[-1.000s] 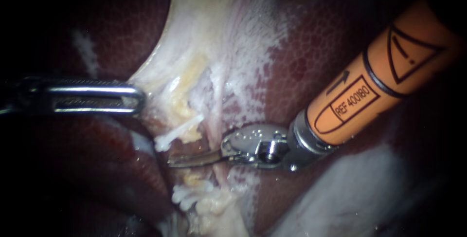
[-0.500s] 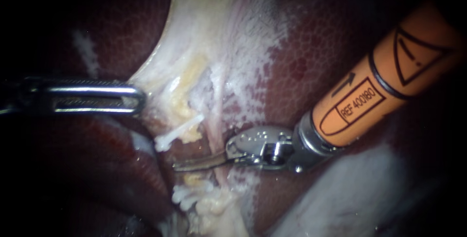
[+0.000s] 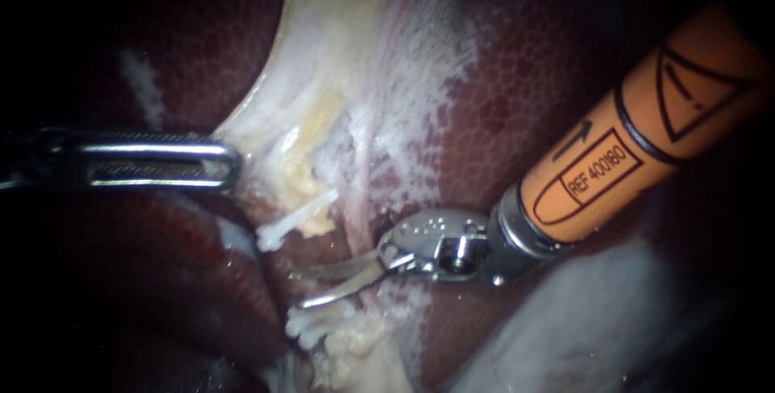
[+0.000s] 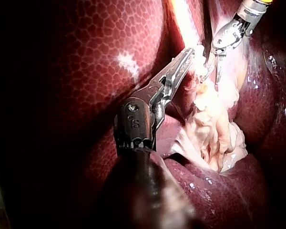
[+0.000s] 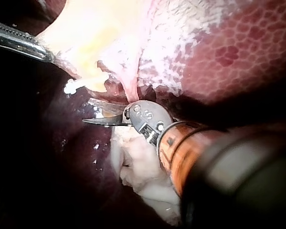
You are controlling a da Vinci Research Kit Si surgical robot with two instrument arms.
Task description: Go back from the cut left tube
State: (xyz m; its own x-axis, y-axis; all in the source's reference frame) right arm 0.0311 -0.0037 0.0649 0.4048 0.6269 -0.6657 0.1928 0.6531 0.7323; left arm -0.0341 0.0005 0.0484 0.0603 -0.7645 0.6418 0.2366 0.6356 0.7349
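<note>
The cut left tube shows as two pale stumps: an upper stump [image 3: 300, 214] [image 5: 88, 82] ending in a white clip [image 3: 270, 237] [image 5: 70, 87], and a lower stump [image 3: 316, 322] with white clips. My right instrument [image 3: 307, 289] [image 5: 91, 112] [image 4: 213, 76], on an orange shaft, has curved blades. They stand open in the gap between the two stumps and hold nothing. My left instrument [image 3: 228, 164] [image 4: 189, 55] has slotted jaws shut on the edge of the pale gallbladder tissue [image 3: 339, 78], up and left of the upper stump.
Dark red liver [image 3: 533, 94] [image 4: 86, 71] surrounds the pale tissue on both sides. A thin pink strand [image 3: 363, 199] runs down just behind the right instrument's blades. Frayed pale tissue [image 4: 212, 133] [image 5: 143, 162] lies below the blades.
My right instrument has drawn back slightly to the right from the cut, and its blades, together before, have opened. The left instrument has held still.
</note>
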